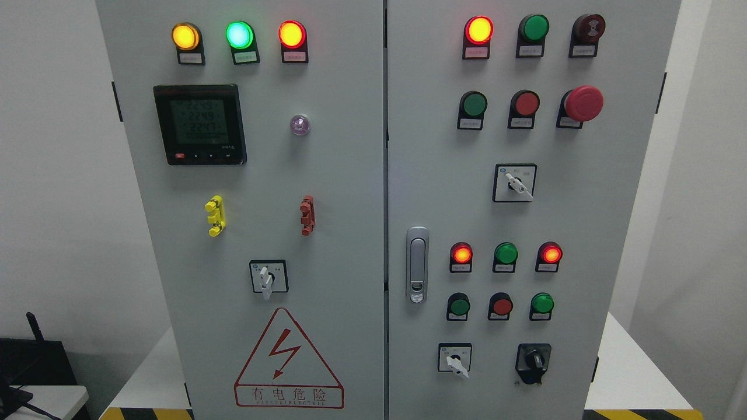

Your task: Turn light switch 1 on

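Hands: neither the left nor the right hand shows in the head view, so their state cannot be told, nor which is nearer to any control.
Cabinet: a grey two-door electrical cabinet fills the view, facing the camera.
Switch 1: the labels are too small to read, so which control is "light switch 1" cannot be settled; a likely candidate is the rotary selector switch low on the left door, above the warning triangle.
Look: white lever on a square black-framed plate, its long axis near vertical, pointing down.
Other selectors: one at mid right door, one low, and a black knob.
Approach: judged, a hand must rise from below toward the panel.
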Controlling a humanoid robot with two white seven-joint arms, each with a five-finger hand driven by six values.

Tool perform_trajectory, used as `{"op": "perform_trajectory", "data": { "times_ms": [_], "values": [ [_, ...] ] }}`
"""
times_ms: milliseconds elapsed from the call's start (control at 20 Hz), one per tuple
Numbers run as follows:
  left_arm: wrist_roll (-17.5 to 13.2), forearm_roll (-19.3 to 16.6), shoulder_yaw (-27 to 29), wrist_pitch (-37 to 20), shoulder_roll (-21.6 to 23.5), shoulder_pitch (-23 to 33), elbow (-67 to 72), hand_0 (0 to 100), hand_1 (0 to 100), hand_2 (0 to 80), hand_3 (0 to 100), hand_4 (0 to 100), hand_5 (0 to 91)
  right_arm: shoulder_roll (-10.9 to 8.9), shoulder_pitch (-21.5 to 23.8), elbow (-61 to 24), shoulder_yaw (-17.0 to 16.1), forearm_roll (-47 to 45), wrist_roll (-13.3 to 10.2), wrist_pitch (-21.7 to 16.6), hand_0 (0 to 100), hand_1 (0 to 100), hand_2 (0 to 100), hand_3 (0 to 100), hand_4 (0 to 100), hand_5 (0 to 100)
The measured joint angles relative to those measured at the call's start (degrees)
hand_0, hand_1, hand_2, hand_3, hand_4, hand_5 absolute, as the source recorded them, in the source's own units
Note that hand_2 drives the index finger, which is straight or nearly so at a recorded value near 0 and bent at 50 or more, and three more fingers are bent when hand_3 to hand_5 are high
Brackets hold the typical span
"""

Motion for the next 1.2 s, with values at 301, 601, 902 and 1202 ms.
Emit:
{"op": "perform_trajectory", "data": {
  "times_ms": [301, 601, 902, 1202],
  "values": [
    [-1.3, 0.0, 5.9, -4.1, 1.7, 1.3, -6.8, 49, 0, 0.0, 0, 1, 0.0, 0.00, 0.0, 0.0, 0.0, 0.0, 0.0, 0.0, 12, 39, 0, 0, 0, 0],
    [-3.1, 0.0, 13.7, -4.8, 2.2, 1.8, -19.4, 52, 0, 0.0, 4, 10, 0.6, 0.00, 0.0, 0.0, 0.0, 0.0, 0.0, 0.0, 12, 39, 0, 0, 0, 0],
    [-7.5, 0.0, 20.7, -4.9, 1.8, 2.0, -33.9, 55, 0, 0.0, 15, 21, 9.2, 0.00, 0.0, 0.0, 0.0, 0.0, 0.0, 0.0, 12, 39, 0, 0, 0, 0],
    [-8.5, 0.0, 24.9, -4.9, 1.7, 1.9, -48.0, 57, 0, 0.0, 25, 30, 16.3, 0.00, 0.0, 0.0, 0.0, 0.0, 0.0, 0.0, 12, 39, 0, 0, 0, 0]
  ]
}}
